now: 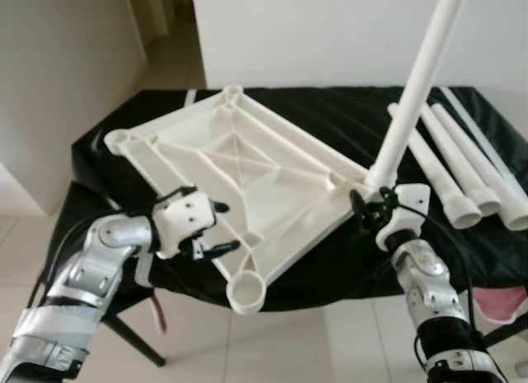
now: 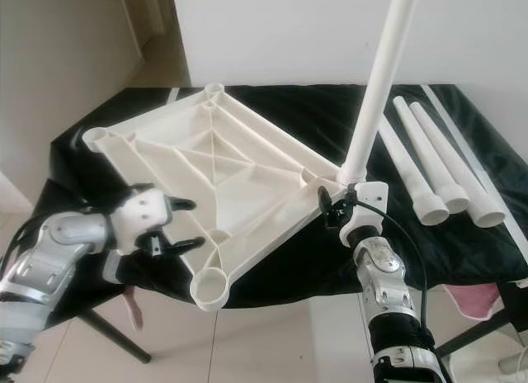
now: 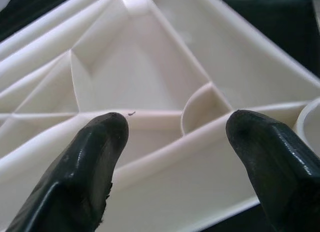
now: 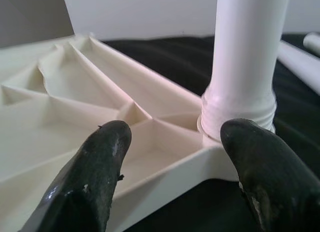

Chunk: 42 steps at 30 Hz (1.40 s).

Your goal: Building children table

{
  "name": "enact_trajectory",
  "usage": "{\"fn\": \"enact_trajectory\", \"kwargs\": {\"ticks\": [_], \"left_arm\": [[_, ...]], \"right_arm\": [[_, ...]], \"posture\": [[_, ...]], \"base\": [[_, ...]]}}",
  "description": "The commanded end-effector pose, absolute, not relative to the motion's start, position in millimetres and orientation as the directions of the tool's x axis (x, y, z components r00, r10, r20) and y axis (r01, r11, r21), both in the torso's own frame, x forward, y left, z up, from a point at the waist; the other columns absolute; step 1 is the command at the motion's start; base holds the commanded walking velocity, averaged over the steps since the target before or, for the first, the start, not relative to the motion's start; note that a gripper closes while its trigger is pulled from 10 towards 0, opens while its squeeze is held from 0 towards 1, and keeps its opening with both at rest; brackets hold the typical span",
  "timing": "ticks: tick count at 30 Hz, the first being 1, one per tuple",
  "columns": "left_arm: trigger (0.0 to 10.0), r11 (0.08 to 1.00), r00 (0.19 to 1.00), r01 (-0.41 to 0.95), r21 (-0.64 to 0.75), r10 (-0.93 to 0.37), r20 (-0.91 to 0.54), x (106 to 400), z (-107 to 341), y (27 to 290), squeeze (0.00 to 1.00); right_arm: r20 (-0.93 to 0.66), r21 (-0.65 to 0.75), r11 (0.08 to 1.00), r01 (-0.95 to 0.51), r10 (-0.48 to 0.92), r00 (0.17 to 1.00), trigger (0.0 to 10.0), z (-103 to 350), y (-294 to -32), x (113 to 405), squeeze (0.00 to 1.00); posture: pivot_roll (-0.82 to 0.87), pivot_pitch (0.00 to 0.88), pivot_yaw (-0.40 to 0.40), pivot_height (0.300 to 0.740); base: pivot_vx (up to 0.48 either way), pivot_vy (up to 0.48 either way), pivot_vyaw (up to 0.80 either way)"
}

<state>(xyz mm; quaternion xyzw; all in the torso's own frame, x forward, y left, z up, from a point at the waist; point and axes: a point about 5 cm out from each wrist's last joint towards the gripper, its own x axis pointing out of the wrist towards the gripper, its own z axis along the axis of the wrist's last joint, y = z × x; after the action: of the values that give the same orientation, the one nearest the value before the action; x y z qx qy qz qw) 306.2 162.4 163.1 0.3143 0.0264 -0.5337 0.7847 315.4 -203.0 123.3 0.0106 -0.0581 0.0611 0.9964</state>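
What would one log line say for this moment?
Leg upright in tabletop corner socket | right gripper open beside it | left gripper open at tabletop edge

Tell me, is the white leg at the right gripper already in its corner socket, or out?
In. The leg stands upright in the tabletop's corner socket, its threaded end still partly showing.

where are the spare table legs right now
Three loose white legs lie side by side on the black-covered table, on the robot's right, just beyond the leg standing in the tabletop corner.
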Motion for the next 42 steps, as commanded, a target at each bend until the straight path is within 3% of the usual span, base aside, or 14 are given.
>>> {"fn": "enact_trajectory", "kwargs": {"ticks": [1, 7, 9, 12, 16, 17, 18, 20, 22, 26, 29, 32, 33, 42], "left_arm": [[10.0, 0.183, 0.407, 0.863, 0.471, -0.803, -0.435, 309, 158, 171, 0.0], [10.0, 0.174, 0.433, 0.854, 0.491, -0.762, -0.481, 324, 155, 180, 0.0], [10.0, 0.229, 0.502, 0.83, 0.508, -0.704, -0.503, 339, 153, 185, 0.0], [10.0, 0.248, 0.53, 0.817, 0.52, -0.677, -0.51, 346, 154, 188, 0.0], [10.0, 0.235, 0.503, 0.833, 0.5, -0.698, -0.51, 348, 158, 194, 0.0], [10.0, 0.227, 0.448, 0.867, 0.444, -0.745, -0.494, 345, 162, 197, 0.0], [10.0, 0.227, 0.448, 0.867, 0.444, -0.745, -0.494, 345, 162, 197, 0.0], [10.0, 0.17, 0.315, 0.93, 0.326, -0.823, -0.472, 336, 165, 199, 0.0], [10.0, 0.143, 0.245, 0.959, 0.245, -0.854, -0.459, 332, 164, 201, 0.0], [10.0, 0.093, 0.196, 0.969, 0.23, -0.856, -0.478, 328, 160, 203, 0.0], [10.0, 0.076, 0.182, 0.971, 0.226, -0.847, -0.499, 326, 156, 204, 0.0], [10.0, 0.048, 0.204, 0.961, 0.272, -0.789, -0.579, 324, 144, 205, 0.0], [10.0, 0.011, 0.245, 0.939, 0.345, -0.725, -0.644, 323, 133, 207, 0.0], [10.0, -0.036, 0.248, 0.927, 0.372, -0.685, -0.685, 323, 131, 210, 0.0]], "right_arm": [[0.124, 0.014, 0.991, -0.13, 0.127, 0.984, 10.0, 125, -206, 309, 0.0], [0.128, 0.001, 0.99, -0.138, 0.137, 0.982, 10.0, 128, -209, 300, 0.0], [0.138, 0.0, 0.99, -0.142, 0.14, 0.98, 10.0, 131, -208, 296, 0.0], [0.142, -0.002, 0.99, -0.144, 0.142, 0.98, 10.0, 133, -207, 294, 0.0], [0.143, -0.002, 0.99, -0.143, 0.142, 0.98, 10.0, 134, -207, 289, 0.0], [0.137, -0.001, 0.991, -0.137, 0.136, 0.981, 10.0, 133, -208, 285, 0.0], [0.137, -0.001, 0.991, -0.137, 0.136, 0.981, 10.0, 133, -208, 285, 0.0], [0.125, 0.0, 0.991, -0.136, 0.135, 0.983, 10.0, 130, -209, 281, 0.0], [0.116, -0.001, 0.991, -0.137, 0.136, 0.984, 10.0, 129, -210, 279, 0.0], [0.104, -0.003, 0.99, -0.138, 0.137, 0.985, 10.0, 128, -211, 277, 0.0], [0.097, -0.006, 0.99, -0.141, 0.14, 0.985, 10.0, 127, -211, 277, 0.0], [0.096, -0.009, 0.989, -0.148, 0.148, 0.984, 10.0, 128, -210, 279, 0.0], [0.097, -0.012, 0.988, -0.157, 0.157, 0.983, 10.0, 130, -208, 283, 0.0], [0.108, -0.016, 0.981, -0.196, 0.196, 0.975, 10.0, 136, -198, 290, 0.0]], "posture": [[-0.07, 0.009, 0.05, 0.74], [-0.08, 0.008, 0.064, 0.74], [-0.08, 0.008, 0.072, 0.74], [-0.09, 0.008, 0.08, 0.74], [-0.1, 0.007, 0.091, 0.74], [-0.1, 0.007, 0.095, 0.74], [-0.1, 0.007, 0.095, 0.74], [-0.1, 0.005, 0.096, 0.74], [-0.1, 0.006, 0.095, 0.74], [-0.09, 0.007, 0.091, 0.74], [-0.09, 0.011, 0.085, 0.74], [-0.09, 0.012, 0.083, 0.74], [-0.09, 0.013, 0.078, 0.74], [-0.08, 0.016, 0.074, 0.74]], "base": [[0.0, 0.0, 0.0], [0.0, 0.0, 0.0], [0.0, 0.0, 0.0], [0.0, 0.0, 0.0], [0.0, 0.0, 0.0], [0.0, 0.0, 0.0], [0.0, 0.0, 0.0], [0.0, 0.0, 0.0], [0.0, 0.0, 0.0], [0.0, 0.0, 0.0], [0.0, 0.0, 0.0], [0.0, 0.0, 0.0], [0.0, 0.0, 0.0], [0.0, 0.0, 0.0]]}}
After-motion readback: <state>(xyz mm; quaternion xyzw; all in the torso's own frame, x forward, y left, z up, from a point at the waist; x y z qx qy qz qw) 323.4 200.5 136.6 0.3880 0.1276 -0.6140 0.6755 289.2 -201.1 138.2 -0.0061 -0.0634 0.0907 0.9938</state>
